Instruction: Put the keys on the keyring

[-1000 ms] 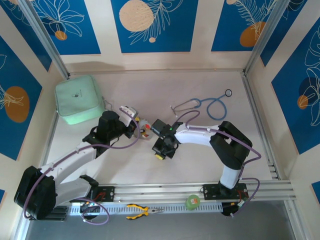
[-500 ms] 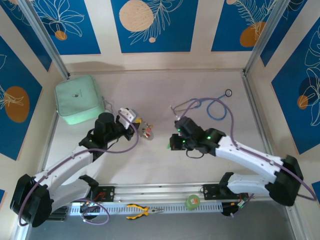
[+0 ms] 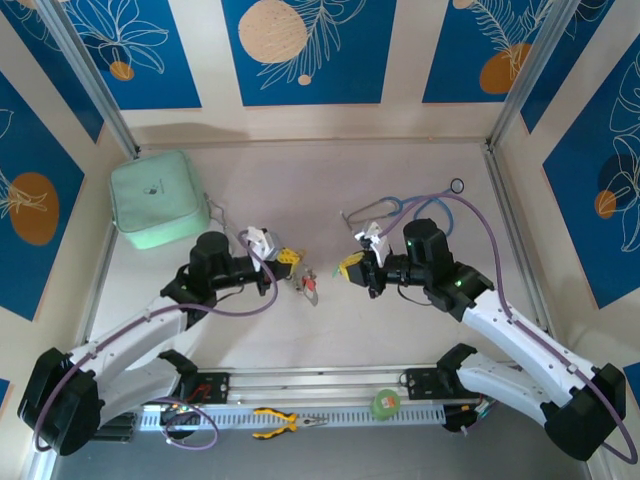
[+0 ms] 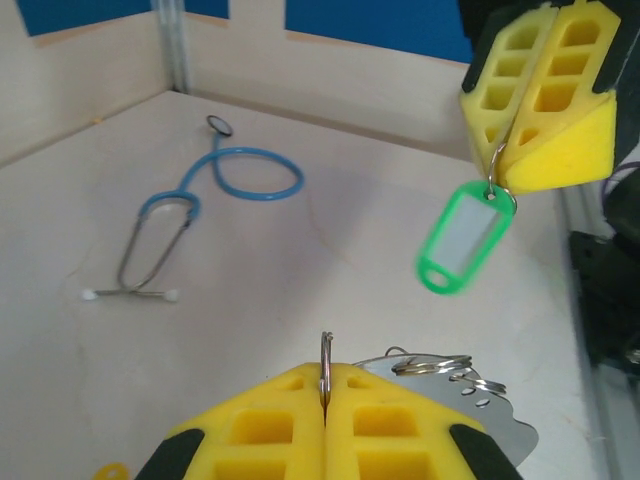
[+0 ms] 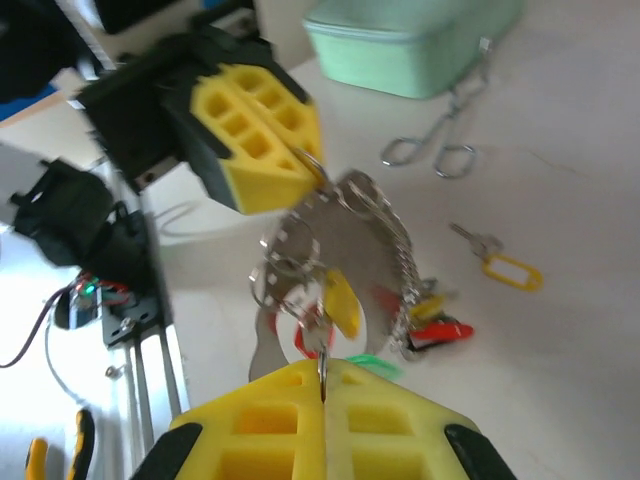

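Left gripper (image 4: 325,390) is pinching its yellow fingers tight on the keyring (image 5: 398,245), holding it over the middle of the table (image 4: 260,290); keys (image 5: 432,312) with red and yellow tags are dangling from it; right gripper (image 5: 322,380), facing it a little apart, is clamping a small ring carrying a green tag (image 4: 460,235); one yellow-tagged key (image 5: 505,268) is lying loose on the table.

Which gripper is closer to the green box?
Left. The left gripper is to the right of the mint green box; the right gripper is farther right, beyond the left one.
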Robot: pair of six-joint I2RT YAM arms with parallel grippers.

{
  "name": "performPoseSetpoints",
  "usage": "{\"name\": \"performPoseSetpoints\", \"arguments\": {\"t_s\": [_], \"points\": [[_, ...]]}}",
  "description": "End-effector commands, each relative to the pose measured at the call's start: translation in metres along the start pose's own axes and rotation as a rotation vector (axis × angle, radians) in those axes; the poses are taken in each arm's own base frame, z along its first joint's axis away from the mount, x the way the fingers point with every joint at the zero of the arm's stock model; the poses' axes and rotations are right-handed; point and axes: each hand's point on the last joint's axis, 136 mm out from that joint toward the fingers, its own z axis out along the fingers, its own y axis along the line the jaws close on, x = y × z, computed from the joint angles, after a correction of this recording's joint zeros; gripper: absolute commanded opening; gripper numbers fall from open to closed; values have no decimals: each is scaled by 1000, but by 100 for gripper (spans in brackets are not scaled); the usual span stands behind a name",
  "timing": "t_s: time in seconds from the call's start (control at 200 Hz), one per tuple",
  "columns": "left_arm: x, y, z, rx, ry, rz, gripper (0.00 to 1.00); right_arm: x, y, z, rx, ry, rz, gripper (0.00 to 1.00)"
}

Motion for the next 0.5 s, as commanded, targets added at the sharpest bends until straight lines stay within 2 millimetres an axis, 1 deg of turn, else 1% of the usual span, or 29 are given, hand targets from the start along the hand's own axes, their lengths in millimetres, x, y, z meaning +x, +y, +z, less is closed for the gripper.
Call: {"name": "performPoseSetpoints", "arguments": {"t_s": [0.0,0.09,0.215,0.35,0.495], "points": [[-6,-22,-2,87,-42,13,0,-11,28,-4,-160,-36,-158,0],[-2,-29,-2,108,-36,15,0,-10,31,-3,-190,-31,-175,0],[0,-44,-2,159,-45,51,0,-7,34,3,-235,-2,-185,0],[2,-51,-1,174,-54,90,0,-3,29,12,-245,35,-187,0],[7,-54,2,176,-54,127,0,2,34,23,-282,80,-187,0]]}}
